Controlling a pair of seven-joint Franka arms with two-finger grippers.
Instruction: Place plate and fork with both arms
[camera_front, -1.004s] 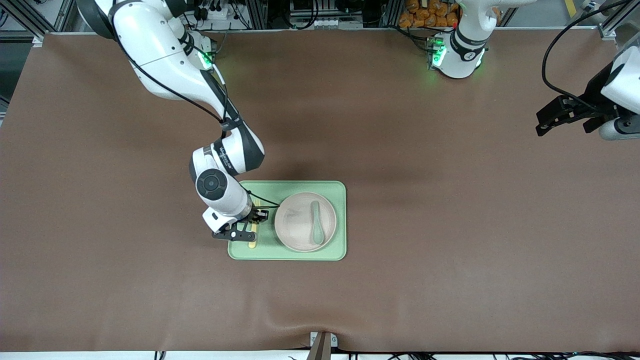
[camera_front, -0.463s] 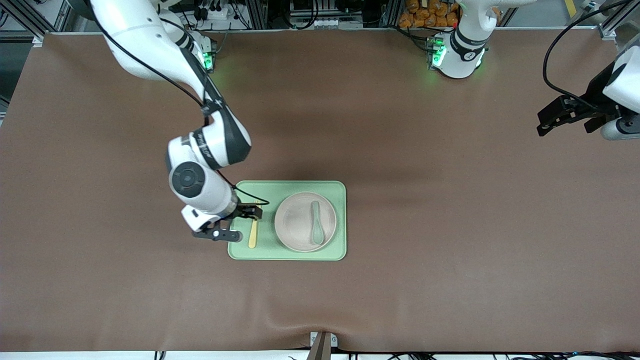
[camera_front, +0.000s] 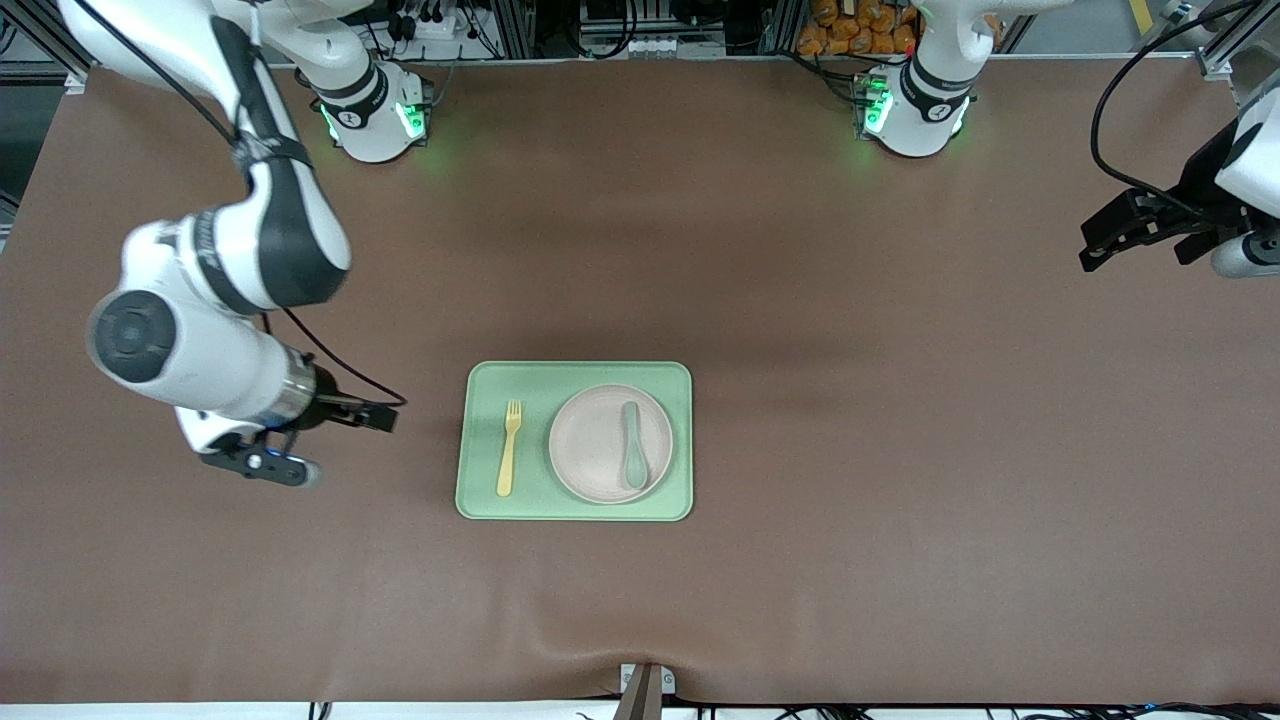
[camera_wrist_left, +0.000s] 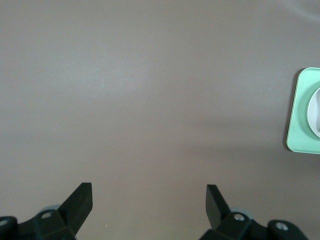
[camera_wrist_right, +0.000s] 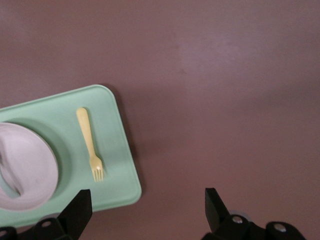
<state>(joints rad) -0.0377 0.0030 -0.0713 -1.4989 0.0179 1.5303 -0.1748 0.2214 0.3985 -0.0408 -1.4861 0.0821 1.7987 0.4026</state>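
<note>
Fork lies beside plate on tray; both pincers, left and right, spread, empty.

The tray at the table centre is filled by plate, spoon and fork; bare surface is left all around it.

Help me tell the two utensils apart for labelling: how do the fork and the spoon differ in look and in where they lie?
The fork is pale yellow with tines; the spoon is grey-green with a rounded bowl. The fork lies directly on the tray, beside the plate, toward the right arm's end; the spoon rests in the plate. Both are small, lie roughly parallel, and neither is held.
</note>
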